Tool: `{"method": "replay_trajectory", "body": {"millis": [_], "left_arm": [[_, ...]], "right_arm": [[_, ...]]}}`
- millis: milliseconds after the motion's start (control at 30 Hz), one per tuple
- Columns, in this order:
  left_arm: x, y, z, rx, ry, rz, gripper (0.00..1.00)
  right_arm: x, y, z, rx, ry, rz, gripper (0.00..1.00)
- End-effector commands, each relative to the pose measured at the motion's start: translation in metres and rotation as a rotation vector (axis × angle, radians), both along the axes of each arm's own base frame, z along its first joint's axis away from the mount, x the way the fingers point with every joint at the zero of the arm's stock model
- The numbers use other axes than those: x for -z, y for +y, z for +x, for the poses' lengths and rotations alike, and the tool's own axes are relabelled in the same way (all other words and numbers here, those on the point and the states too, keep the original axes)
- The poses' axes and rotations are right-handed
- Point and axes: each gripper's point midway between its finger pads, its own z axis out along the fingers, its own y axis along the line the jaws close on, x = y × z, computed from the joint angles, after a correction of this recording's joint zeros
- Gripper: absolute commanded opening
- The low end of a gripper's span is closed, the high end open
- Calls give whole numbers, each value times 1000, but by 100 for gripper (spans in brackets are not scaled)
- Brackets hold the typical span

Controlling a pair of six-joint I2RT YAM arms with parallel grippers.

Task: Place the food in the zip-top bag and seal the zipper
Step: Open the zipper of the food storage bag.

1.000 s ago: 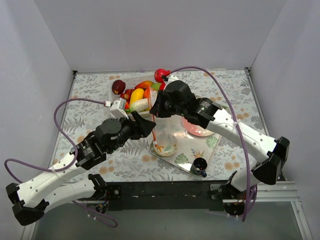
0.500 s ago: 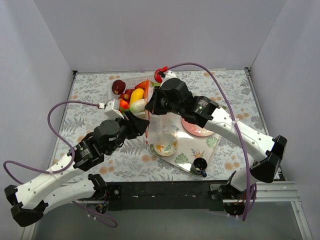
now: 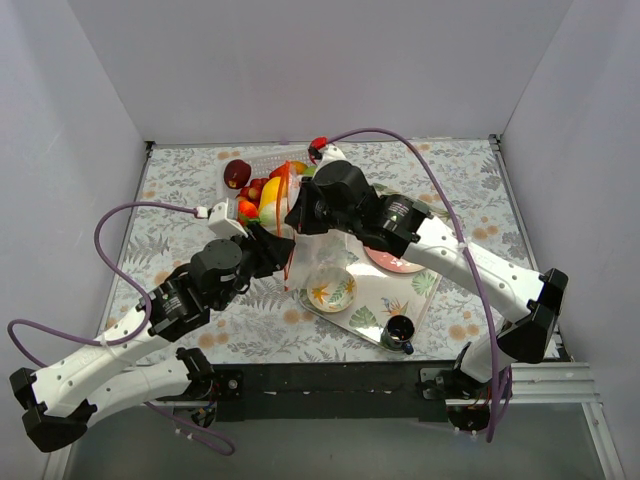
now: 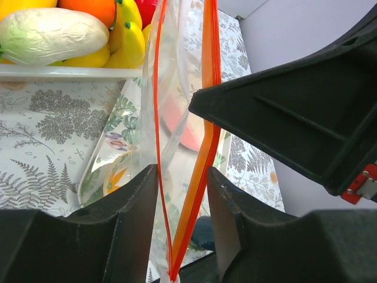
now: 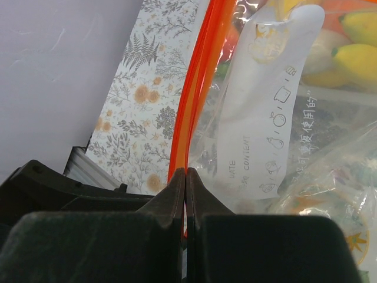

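Observation:
The zip-top bag [image 3: 318, 252] hangs upright between my two grippers, over the near end of the tray. My right gripper [image 3: 300, 214] is shut on the red-orange zipper [image 5: 197, 88] at the bag's mouth [image 5: 186, 172]. My left gripper [image 3: 276, 246] is open; the zipper's two strips [image 4: 209, 59] run between its fingers [image 4: 181, 171], spread apart above and meeting below. The bag [image 4: 177, 88] looks empty. The food [image 3: 272, 190] lies in the white basket: a pale whitish piece [image 4: 50, 35], bananas [image 4: 126, 44] and an orange piece [image 4: 88, 9]. A dark red apple [image 3: 237, 173] sits at the basket's left.
The white slotted basket [image 3: 262, 157] stands at the back centre. A leaf-patterned tray [image 3: 385, 300] holds a floral bowl [image 3: 330, 293] and a pink plate [image 3: 397, 264]. A dark cup [image 3: 398, 333] stands at the tray's near corner. The right arm arches over the tray.
Both grippers have moved left with the bag, toward the basket. The bag's red strip now reaches up over the basket's middle.

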Motion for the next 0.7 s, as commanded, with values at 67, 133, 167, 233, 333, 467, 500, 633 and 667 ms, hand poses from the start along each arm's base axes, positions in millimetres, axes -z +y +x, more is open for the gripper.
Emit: {"method": "replay_trajectory", "body": {"millis": [67,133,167,233,333,467,500,633,667], "left_arm": [[9,12,10,-84,0,50,37],[9,16,12,-103,-3,58,35],[10,22,13,-130,-5,71,34],[8,29,13,-158,-6,67,31],[6,39,12,-186,-16,67,31],[4,36,19,-194,-46,97,33],[4,34,20,-190,-51,102,34],[6,51,29,-300,-46,157,27],[8,60,28,-333,-29,193,22]], "right_arm": [[-30,12,-8,-17,-42,54,1],[-30,12,-11,-16,-47,49,1],[-29,10,-11,-14,-49,41,1],[-29,5,-10,1,-56,32,1],[-28,2,-12,0,-58,29,1],[-27,14,-21,-56,-50,24,1],[-23,15,-24,-63,-43,1,1],[-18,10,-25,-33,-63,-74,1],[-14,3,-24,-21,-70,-98,1]]}}
